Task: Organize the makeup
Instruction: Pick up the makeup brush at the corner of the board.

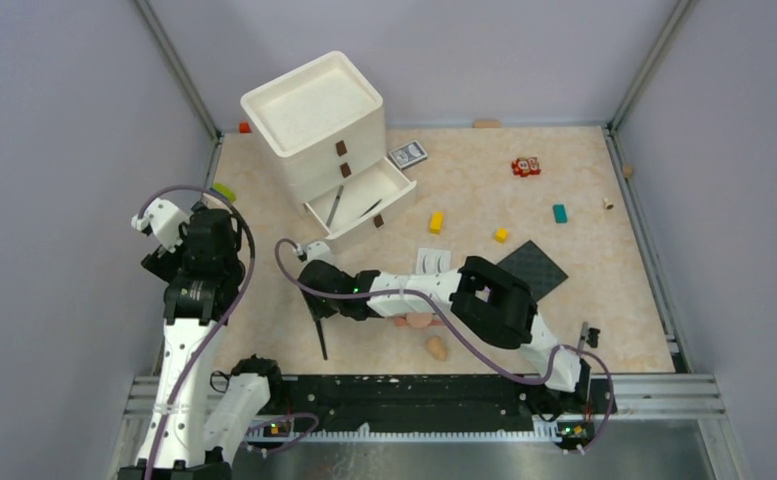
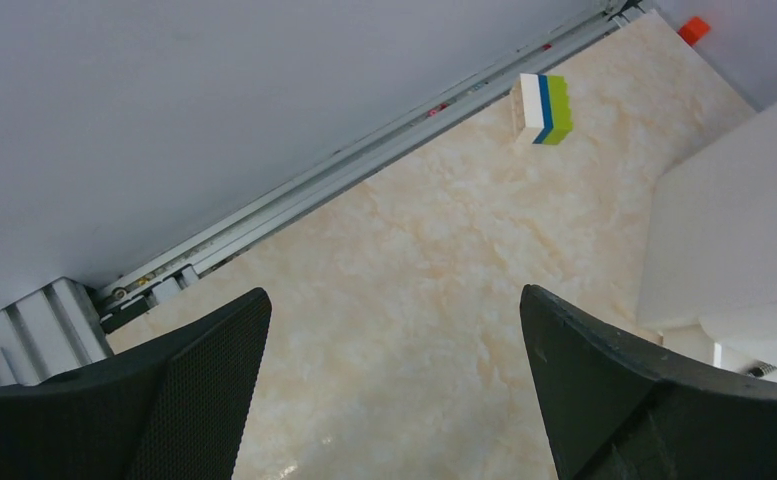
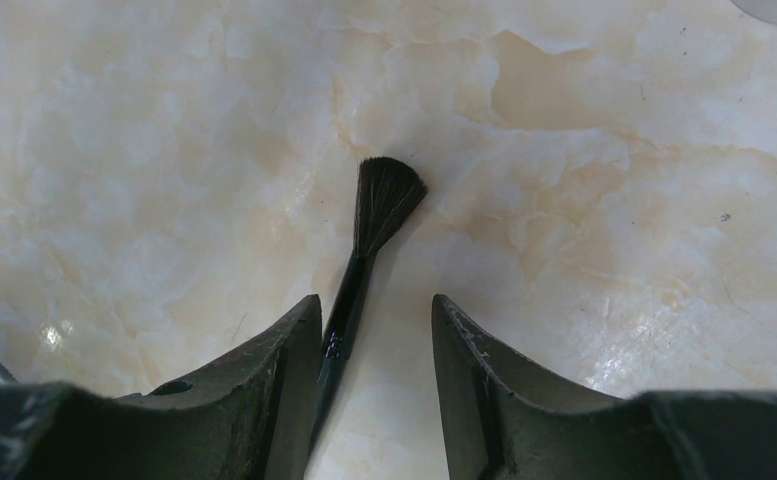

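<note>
The marbled beige table (image 1: 604, 300) carries a white plastic drawer cabinet (image 1: 314, 105) with its bottom drawer pulled out. The left claw (image 2: 394, 300) hangs wide open over bare table. The right claw (image 3: 375, 300) stands partly open astride a thin black makeup brush (image 3: 384, 195), which lies flat near the table's front-left part.

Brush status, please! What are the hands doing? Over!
Left hand open, empty. Right hand open, straddling black brush lying on table. Nothing blocking the grab. Over.

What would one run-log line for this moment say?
right gripper: open, straddling black brush lying on table | left gripper: open, empty, above table | bottom drawer: open
</note>
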Tool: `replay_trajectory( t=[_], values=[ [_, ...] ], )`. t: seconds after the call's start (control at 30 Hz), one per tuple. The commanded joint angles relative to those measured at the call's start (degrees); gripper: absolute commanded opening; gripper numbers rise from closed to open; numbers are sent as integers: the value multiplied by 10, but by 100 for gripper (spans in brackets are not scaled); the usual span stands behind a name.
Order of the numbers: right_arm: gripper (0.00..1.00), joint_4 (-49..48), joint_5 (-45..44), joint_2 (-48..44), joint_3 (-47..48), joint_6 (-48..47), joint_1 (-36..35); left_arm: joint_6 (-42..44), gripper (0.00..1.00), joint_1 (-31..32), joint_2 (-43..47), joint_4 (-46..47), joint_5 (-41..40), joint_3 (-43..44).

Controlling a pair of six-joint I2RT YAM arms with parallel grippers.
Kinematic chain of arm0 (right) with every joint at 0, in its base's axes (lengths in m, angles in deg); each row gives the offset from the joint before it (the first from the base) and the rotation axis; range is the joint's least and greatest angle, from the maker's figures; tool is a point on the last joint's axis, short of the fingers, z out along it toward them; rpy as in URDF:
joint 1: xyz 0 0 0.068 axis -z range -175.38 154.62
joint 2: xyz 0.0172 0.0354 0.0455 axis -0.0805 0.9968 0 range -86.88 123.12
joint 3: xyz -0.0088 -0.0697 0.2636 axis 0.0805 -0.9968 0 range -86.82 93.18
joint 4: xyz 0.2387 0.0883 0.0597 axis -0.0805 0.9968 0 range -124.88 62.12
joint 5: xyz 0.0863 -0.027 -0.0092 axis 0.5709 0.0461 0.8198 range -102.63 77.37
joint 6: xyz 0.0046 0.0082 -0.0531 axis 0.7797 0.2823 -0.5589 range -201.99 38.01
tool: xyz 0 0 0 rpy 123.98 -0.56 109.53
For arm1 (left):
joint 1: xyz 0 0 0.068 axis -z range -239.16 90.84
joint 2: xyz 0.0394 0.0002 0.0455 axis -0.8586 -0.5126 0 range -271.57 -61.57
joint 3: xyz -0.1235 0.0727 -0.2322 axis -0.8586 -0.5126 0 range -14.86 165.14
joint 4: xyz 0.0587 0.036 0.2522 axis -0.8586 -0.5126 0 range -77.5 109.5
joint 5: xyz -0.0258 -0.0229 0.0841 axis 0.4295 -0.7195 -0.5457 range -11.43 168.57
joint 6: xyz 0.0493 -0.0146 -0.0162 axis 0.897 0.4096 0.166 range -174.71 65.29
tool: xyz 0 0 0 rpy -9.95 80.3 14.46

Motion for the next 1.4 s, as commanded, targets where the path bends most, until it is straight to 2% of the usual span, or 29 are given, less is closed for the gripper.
replay_trajectory(
  t=[0.0, 0.27, 0.5, 0.6, 0.7, 1.0, 1.13, 1.23, 1.37],
  values=[
    [43, 26, -60, 21, 42, -26, -19, -29, 99, -2, 3, -13, -46, 22],
    [39, 66, -108, 55, 80, -57, -45, -50, 99, -3, 3, -32, -64, 27],
    [20, 108, -168, 58, 87, -48, -48, -49, 99, -3, 6, -31, -65, 27],
    [11, 101, -180, 31, 49, -28, -34, -47, 99, -3, 4, -28, -61, 25],
    [0, 69, -161, -23, -30, 4, -7, -44, 99, -3, 4, -24, -57, 24],
    [0, -158, -111, -229, -273, 64, 70, -22, 99, -3, 3, -6, -33, 20],
    [0, -217, -219, -304, -332, 116, 83, -7, 99, -3, 1, 6, -19, 15],
    [0, -246, -320, -333, -339, 149, 94, 1, 99, -3, 1, 13, -10, 13],
    [0, -262, -360, -347, -323, 222, 126, 15, 99, -3, 1, 24, 6, 8]
  ],
)
